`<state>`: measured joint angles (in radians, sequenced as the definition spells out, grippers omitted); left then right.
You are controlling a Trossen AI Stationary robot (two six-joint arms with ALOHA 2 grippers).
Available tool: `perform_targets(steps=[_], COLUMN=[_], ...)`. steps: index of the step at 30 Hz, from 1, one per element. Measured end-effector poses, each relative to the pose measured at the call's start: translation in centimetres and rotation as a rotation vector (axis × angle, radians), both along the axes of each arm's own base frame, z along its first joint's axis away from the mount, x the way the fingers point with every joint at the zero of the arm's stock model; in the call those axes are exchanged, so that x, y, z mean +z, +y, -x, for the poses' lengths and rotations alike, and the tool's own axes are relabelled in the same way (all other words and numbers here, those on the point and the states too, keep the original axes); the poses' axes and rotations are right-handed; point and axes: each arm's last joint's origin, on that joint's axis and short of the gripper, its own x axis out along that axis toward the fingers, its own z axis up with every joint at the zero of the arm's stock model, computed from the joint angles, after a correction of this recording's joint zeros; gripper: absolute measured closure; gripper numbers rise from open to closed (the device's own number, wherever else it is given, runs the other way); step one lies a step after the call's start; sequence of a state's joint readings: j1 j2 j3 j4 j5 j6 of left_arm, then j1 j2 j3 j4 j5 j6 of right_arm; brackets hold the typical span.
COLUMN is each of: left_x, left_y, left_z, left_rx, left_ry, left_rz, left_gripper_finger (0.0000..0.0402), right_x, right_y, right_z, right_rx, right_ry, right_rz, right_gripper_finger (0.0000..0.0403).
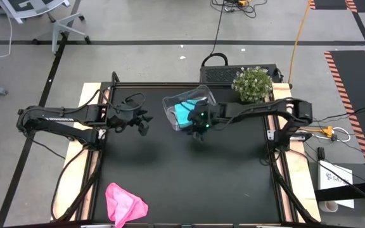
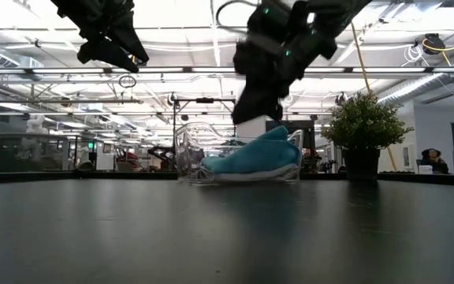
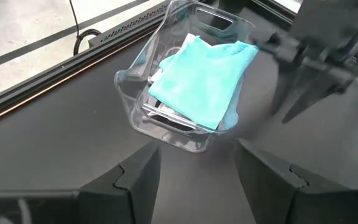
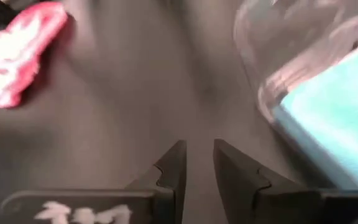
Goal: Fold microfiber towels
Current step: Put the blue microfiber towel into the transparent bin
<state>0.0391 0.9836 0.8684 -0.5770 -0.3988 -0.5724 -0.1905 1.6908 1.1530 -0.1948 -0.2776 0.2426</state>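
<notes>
A teal towel (image 1: 182, 113) lies folded inside a clear plastic tub (image 1: 170, 102) at the table's far middle. It also shows in the left wrist view (image 3: 201, 81). Something pale shows under it (image 3: 166, 115); I cannot tell what it is. A pink towel (image 1: 124, 202) lies crumpled on the table near the front edge, left of centre. My left gripper (image 1: 143, 125) hovers open and empty to the left of the tub. My right gripper (image 1: 198, 131) hovers just in front of the tub, empty, with a narrow gap between its fingers (image 4: 199, 149).
A potted plant (image 1: 252, 83) stands at the far right corner, with a black box (image 1: 224, 73) beside it at the far edge. The black tabletop between the tub and the pink towel is bare. Cables and floor lie beyond the table's edges.
</notes>
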Motion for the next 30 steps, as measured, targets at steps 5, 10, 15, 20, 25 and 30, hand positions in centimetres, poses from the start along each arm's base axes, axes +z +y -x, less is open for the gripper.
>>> perform_targets(steps=[5, 10, 15, 20, 25, 30], left_x=[0.0, 0.0, 0.0, 0.0, 0.0, 0.0], left_y=[0.0, 0.0, 0.0, 0.0, 0.0, 0.0], left_z=[0.0, 0.0, 0.0, 0.0, 0.0, 0.0], left_rx=[0.001, 0.005, 0.008, 0.007, 0.005, 0.004], left_ry=[-0.001, -0.002, -0.001, -0.001, 0.001, 0.003], left_rz=[0.002, 0.005, 0.01, 0.009, 0.007, 0.007], left_gripper_finger=[0.0195, 0.0195, 0.0195, 0.0195, 0.0195, 0.0195], right_x=[-3.0, -4.1, -3.3, -2.5, -2.3, -2.2], right_y=[-0.6, -1.8, -3.6, -5.5, -7.1, -7.9], right_z=[-1.0, -1.8, -1.9, -2.0, -1.7, -1.5], right_rx=[-0.004, -0.016, -0.055, -0.112, -0.155, -0.189], right_ry=[0.063, 0.009, -0.08, -0.169, -0.192, -0.208], right_rz=[-0.013, 0.002, 0.045, 0.091, 0.147, 0.122], right_gripper_finger=[0.0335, 0.0335, 0.0335, 0.0335, 0.0335, 0.0335])
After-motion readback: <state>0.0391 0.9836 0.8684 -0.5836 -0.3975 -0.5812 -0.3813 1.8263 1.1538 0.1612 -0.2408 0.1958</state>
